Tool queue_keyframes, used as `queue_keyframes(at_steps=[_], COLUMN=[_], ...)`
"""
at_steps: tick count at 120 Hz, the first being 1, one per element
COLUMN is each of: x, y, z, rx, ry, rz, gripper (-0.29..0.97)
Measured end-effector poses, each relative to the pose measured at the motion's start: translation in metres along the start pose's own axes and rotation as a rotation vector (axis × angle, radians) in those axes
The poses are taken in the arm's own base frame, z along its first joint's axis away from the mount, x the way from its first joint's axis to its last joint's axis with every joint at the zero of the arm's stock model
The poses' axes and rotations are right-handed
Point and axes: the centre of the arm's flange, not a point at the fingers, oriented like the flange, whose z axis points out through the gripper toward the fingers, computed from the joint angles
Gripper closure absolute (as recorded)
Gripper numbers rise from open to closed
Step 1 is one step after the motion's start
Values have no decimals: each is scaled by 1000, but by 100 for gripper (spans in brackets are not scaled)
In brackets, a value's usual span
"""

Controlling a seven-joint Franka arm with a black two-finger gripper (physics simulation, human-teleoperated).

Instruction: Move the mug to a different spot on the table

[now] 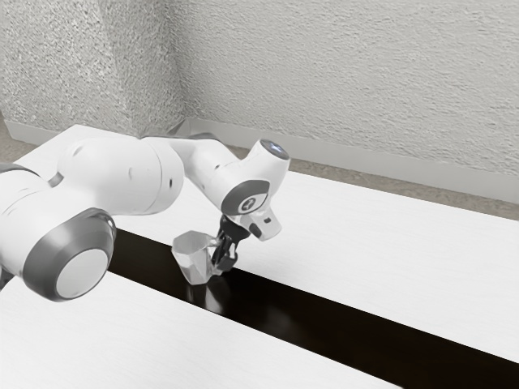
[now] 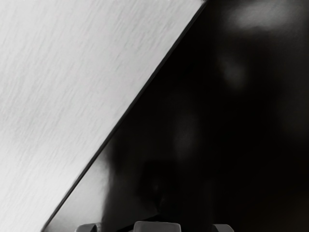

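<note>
1. Mug (image 1: 195, 258) and arm (image 1: 122, 186) share the exterior view's left half. Farthest left is the arm's large white joint with its grey ring, above the near white panel of the table (image 1: 389, 243).
2. Next to the right is the mug itself, pale grey with faceted sides. It sits on the glossy black stripe (image 1: 349, 328) that crosses the table from the exterior view's left toward its lower right. Its mouth faces upward and it looks slightly tilted. A dim reflection lies in the stripe just under it. I cannot tell whether its base touches the stripe.
3. Just right of the mug, the black gripper (image 1: 225, 253) comes down from the white wrist and lies against the mug's right side, near the rim. Dark on dark, the jaws cannot be read as clamped on the mug or merely beside it.
4. Further right, the far white panel runs on, with the rough grey wall (image 1: 365, 73) behind it.
5. In the wrist view, a white panel (image 2: 58, 96) meets the black stripe (image 2: 231, 121) along a straight diagonal edge. Small grey pieces (image 2: 157, 226) show just under the hand.
</note>
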Motion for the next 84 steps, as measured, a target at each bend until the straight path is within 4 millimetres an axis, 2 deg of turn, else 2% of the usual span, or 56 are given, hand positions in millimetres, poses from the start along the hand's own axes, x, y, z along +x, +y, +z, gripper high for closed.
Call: queue_keyframes(at_steps=[21,40,50,56,60,70,76,84], x=[4,12,17,15,7,-32,-65,-131], y=[3,10,15,17,18,18,14,5], z=[-3,-13,-29,-52,-76,-145,-183,-232], rx=[-3,0,10,19,30,59,74,77], ry=[13,35,66,109,149,268,338,432], rz=[5,17,25,21,14,-17,-53,-152], gripper=[18,8,6,4,4,3,2,2])
